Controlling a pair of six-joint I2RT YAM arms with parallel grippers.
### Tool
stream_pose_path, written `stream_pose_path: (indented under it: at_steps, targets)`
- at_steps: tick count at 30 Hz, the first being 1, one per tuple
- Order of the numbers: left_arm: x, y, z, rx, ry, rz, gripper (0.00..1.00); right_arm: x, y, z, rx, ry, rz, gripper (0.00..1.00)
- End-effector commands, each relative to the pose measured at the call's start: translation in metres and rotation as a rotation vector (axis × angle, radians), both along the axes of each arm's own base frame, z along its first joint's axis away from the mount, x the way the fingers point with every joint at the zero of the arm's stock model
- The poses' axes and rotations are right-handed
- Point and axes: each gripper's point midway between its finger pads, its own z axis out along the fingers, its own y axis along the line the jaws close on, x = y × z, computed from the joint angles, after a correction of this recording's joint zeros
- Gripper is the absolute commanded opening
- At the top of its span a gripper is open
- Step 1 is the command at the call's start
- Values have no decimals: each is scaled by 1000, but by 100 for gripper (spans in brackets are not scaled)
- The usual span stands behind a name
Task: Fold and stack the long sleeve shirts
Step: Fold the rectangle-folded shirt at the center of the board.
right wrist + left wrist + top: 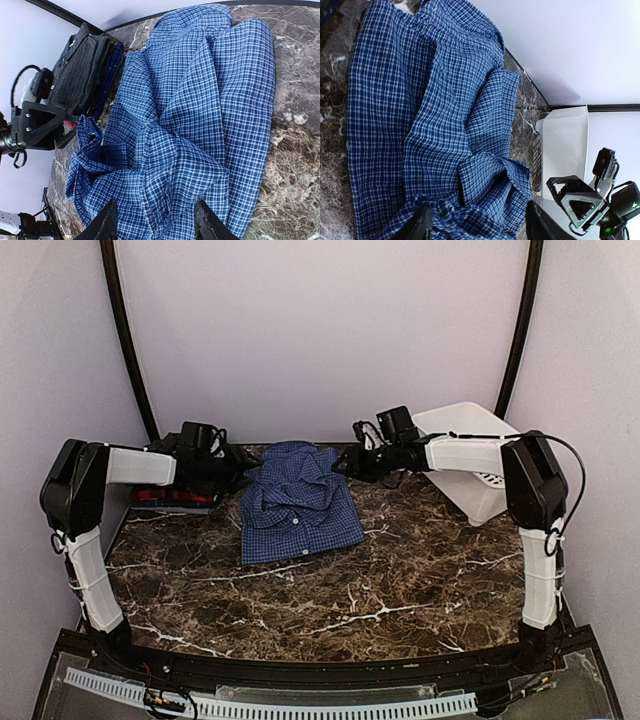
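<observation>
Our left claw (479, 217) and right claw (154, 215) both stand wide over the blue shirt (295, 505), gripping nothing. It lies roughly folded at the back of the bench (400, 580), rumpled near the claws. At left, the dark shirt (82, 70) sits folded atop the red shirt (150, 497). We judge two stacked; the blue one needs tidying and stacking.

The blue checked shirt (200, 115) lies rumpled on the marble table (295, 150), filling the view from 1 o'clock down to 7 o'clock in loose, bunched folds. At 6 o'clock the right gripper (156, 204) hangs over the cloth, its two fingers spread apart. At 9 o'clock the left gripper (67, 131) sits just beside the shirt's crumpled edge, and at 10 o'clock a dark shirt (82, 65) lies folded.
</observation>
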Motion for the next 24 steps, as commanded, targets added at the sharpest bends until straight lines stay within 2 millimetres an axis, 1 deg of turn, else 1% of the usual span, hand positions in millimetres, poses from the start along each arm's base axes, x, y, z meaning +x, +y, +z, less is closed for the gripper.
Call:
stream_pose_path:
  at_steps: [1, 2, 4, 5, 6, 7, 9, 10, 11, 12, 13, 14, 15, 16, 17, 18, 19, 20, 21, 22, 23, 24]
  targets:
    - [15, 5, 36, 42, -102, -35, 66, -15, -16, 14, -61, -73, 5, 50]
    - [15, 6, 38, 69, -120, -43, 68, -20, -20, 10, -80, -73, 7, 50]
    - [11, 10, 46, 104, -135, -53, 71, -32, -29, -2, -127, -74, 13, 50]
    - [7, 14, 50, 125, -136, -47, 71, -39, -33, -6, -144, -76, 17, 50]
    - [2, 17, 50, 150, -135, -53, 73, -45, -36, -11, -161, -75, 23, 49]
    - [-4, 21, 53, 167, -140, -45, 73, -51, -38, -15, -173, -79, 33, 49]
    - [-19, 28, 53, 194, -132, -43, 74, -62, -41, -25, -199, -79, 57, 47]
    - [-27, 30, 60, 198, -142, -44, 73, -67, -41, -29, -208, -79, 72, 46]
    - [-38, 33, 49, 212, -113, -43, 73, -71, -40, -33, -218, -80, 86, 45]
    - [-47, 33, 55, 214, -121, -46, 71, -75, -39, -38, -232, -79, 98, 44]
    - [-59, 36, 40, 234, -87, -44, 70, -77, -39, -43, -245, -75, 107, 43]
    - [-69, 35, 45, 239, -97, -47, 68, -79, -39, -48, -258, -71, 111, 42]
    - [-81, 39, 29, 260, -61, -42, 65, -80, -39, -51, -266, -65, 114, 42]
    - [-97, 38, 22, 270, -44, -54, 63, -80, -39, -55, -272, -63, 116, 42]
    - [-102, 40, 18, 282, -35, -46, 60, -80, -40, -57, -277, -60, 117, 41]
    - [-116, 39, 8, 296, -11, -58, 59, -81, -40, -61, -283, -58, 119, 41]
    - [-122, 41, 3, 313, 1, -48, 57, -80, -41, -63, -291, -57, 117, 41]
    - [-133, 40, -6, 326, 19, -59, 56, -80, -41, -65, -295, -56, 122, 40]
    - [-137, 38, -9, 320, 27, -58, 53, -80, -41, -67, -297, -52, 126, 40]
    - [-146, 37, -19, 323, 48, -71, 51, -81, -40, -70, -299, -49, 131, 40]
    - [-150, 32, -24, 319, 55, -80, 49, -82, -40, -72, -303, -45, 132, 39]
    - [-154, 32, -32, 325, 73, -84, 48, -83, -40, -76, -312, -40, 133, 39]
